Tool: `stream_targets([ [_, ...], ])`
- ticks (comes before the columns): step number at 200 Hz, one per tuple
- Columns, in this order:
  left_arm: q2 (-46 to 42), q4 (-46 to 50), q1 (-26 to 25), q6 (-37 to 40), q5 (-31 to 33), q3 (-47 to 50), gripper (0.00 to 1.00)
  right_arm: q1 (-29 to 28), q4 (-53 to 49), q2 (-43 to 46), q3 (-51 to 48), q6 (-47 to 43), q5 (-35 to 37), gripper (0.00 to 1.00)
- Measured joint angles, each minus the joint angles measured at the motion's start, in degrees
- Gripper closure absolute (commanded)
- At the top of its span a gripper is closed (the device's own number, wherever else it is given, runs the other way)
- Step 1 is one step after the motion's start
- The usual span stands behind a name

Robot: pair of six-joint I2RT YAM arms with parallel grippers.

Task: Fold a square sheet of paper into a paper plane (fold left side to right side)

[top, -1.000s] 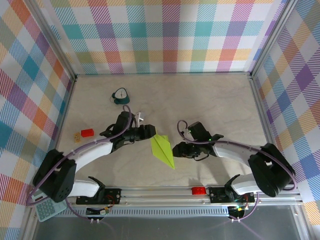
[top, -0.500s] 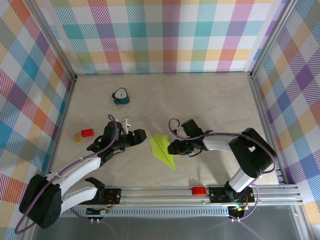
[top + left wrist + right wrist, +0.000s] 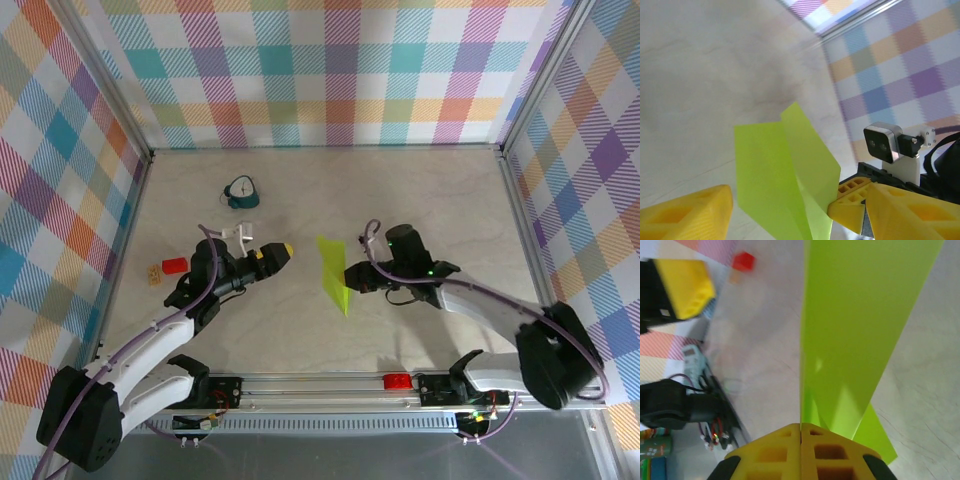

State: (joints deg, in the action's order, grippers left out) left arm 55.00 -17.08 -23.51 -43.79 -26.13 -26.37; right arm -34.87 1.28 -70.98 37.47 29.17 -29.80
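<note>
Right claw (image 3: 347, 278) is clamped shut on the lime paper plane (image 3: 331, 270), holding it on edge over the worktop (image 3: 430, 200) at frame centre, probably to keep its centre crease pressed. Left claw (image 3: 275, 253), fingers spread and empty, hangs clear at centre left.

One lime paper plane (image 3: 333, 275), one teal clock (image 3: 241, 192), one red block (image 3: 175, 265), two pincers, left pincer (image 3: 275, 253), right pincer (image 3: 351, 278)

Paper plane (image 3: 785, 185) wholly inside frame
</note>
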Motion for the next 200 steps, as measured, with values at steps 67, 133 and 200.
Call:
stream_targets([
  [67,6.7,-12.6,-0.6,-4.9,-13.4,-4.0,0.36,0.2,8.0,11.9,-1.2,4.8,-5.3,0.98],
  [133,10.8,-15.0,-4.5,-4.3,-17.6,-8.6,0.44,0.0,12.1,9.5,-0.9,8.7,-9.8,0.98],
  [200,12.1,-14.6,-5.9,-3.1,-17.7,-9.5,0.82,-0.5,14.2,6.9,-0.4,10.7,-11.2,0.89],
])
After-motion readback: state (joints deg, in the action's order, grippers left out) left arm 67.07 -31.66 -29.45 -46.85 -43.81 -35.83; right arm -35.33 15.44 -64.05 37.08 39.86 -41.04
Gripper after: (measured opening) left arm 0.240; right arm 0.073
